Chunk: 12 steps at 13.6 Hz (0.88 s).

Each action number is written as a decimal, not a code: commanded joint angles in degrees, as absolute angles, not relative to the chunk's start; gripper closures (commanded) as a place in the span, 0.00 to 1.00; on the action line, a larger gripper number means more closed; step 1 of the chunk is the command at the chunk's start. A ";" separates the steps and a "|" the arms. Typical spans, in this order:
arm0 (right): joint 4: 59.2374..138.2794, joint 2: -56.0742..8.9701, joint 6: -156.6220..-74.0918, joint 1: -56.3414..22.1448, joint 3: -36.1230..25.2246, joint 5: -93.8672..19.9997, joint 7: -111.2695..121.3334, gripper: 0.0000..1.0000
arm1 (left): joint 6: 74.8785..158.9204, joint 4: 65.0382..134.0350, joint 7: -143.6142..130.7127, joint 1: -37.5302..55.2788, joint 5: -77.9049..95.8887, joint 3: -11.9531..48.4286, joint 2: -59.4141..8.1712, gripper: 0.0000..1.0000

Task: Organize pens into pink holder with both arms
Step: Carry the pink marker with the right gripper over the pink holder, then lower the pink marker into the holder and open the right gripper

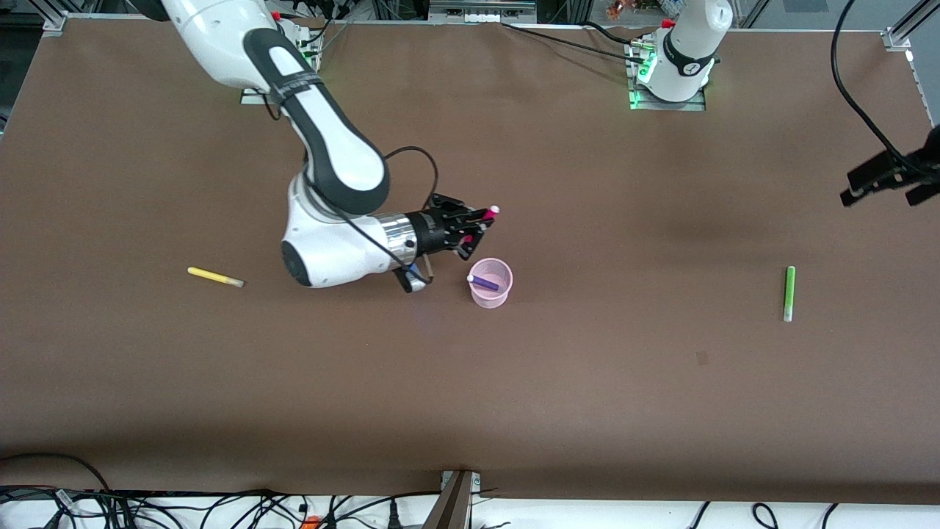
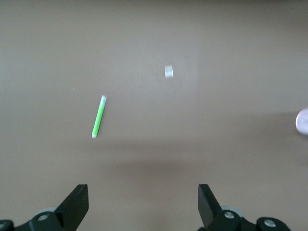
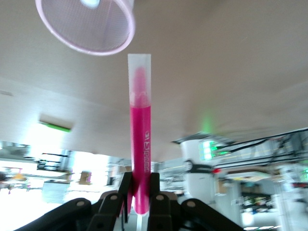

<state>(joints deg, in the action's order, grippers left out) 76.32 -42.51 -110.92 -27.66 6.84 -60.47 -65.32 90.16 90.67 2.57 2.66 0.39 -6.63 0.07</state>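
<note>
- My right gripper [image 1: 476, 224] fingers clamp the magenta pen [image 3: 140, 144] just above the pink holder [image 1: 490, 282], which holds the purple pen [image 1: 484, 281].
- My left gripper [image 2: 143, 204] moves, fingers spread, over the green pen [image 1: 789, 292] end of the counter [image 1: 587, 382].

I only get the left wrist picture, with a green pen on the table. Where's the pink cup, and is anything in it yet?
Observer: The pink holder stands mid-table, and the purple pen is already in it.
Operator: What's the other arm doing?
Observer: The right hand is shut on the magenta pen, hanging just beside the holder's rim, on the robots' side.
Operator: Are there more pens I can't see?
Observer: One: a yellow pen lies flat toward the right arm's end of the table.
Operator: And my own hand?
Observer: The left hand is open, up in the air near the left arm's end, with the green pen lying on the table below it.
</note>
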 commanded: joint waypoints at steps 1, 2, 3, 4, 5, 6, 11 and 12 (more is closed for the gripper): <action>68.23 -49.02 -114.42 -29.79 6.77 -63.89 -69.25 1.00 | 87.81 92.37 0.97 3.69 -3.07 -5.10 1.76 0.00; 65.51 -50.87 -114.52 -29.79 6.77 -63.90 -70.21 1.00 | 87.80 92.29 0.97 3.69 -3.08 -5.10 1.76 0.00; 64.00 -51.93 -114.70 -29.88 6.85 -63.90 -70.49 1.00 | 87.80 92.02 1.14 3.69 -3.08 -5.10 1.67 0.00; 62.94 -52.73 -115.22 -30.06 6.86 -63.90 -70.66 1.00 | 87.80 91.59 1.23 3.69 -2.99 -5.27 1.58 0.00; 61.80 -53.34 -116.01 -30.49 6.77 -63.90 -70.58 1.00 | 87.80 91.58 1.40 3.69 -2.99 -5.36 1.50 0.00; 61.35 -53.61 -116.10 -30.67 6.77 -63.81 -70.49 1.00 | 87.80 91.50 1.32 3.69 -2.99 -5.27 1.49 0.00; 59.86 -55.28 -118.03 -30.76 6.59 -63.72 -67.78 1.00 | 87.98 91.06 1.58 3.78 -2.90 -5.27 1.23 0.00; 59.85 -55.81 -119.26 -30.85 6.68 -63.72 -66.72 1.00 | 87.89 91.05 1.67 3.87 -2.90 -5.27 1.23 0.00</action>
